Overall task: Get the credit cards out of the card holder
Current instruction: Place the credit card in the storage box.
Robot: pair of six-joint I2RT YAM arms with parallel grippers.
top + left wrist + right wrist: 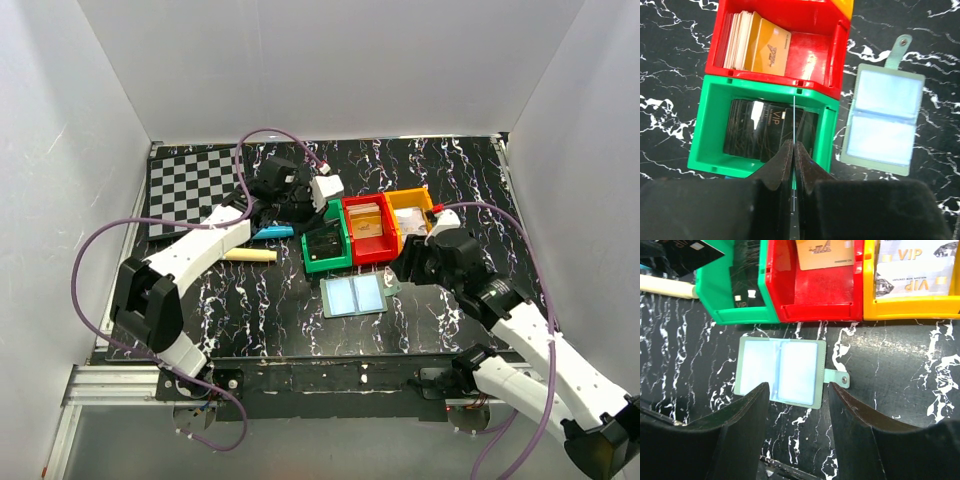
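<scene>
Hanging over the green bin [705, 125], a dark credit card [685, 250] is pinched edge-on between the left fingers [780, 167], which are closed narrow upon it. The card holder [780, 371] is laid open on the counter [890, 390], just in front of the green bin and the red bin [815, 55], with its two pale-blue panels turned up. Whether any card sits in its pockets cannot be told. The right fingers [740, 425] are spread wide above it and nothing is held by them.

Since so thin and slick a thing is held by a pinch alone, it could be twisted or let slip early. It might then be landed on the bin wall or the counter rather than on the dark cards [755, 125] stacked inside. If it is released off-centre, the card could be propped against the rim. Should the right fingers be lowered carelessly, the light holder could be shoved aside or folded shut.
</scene>
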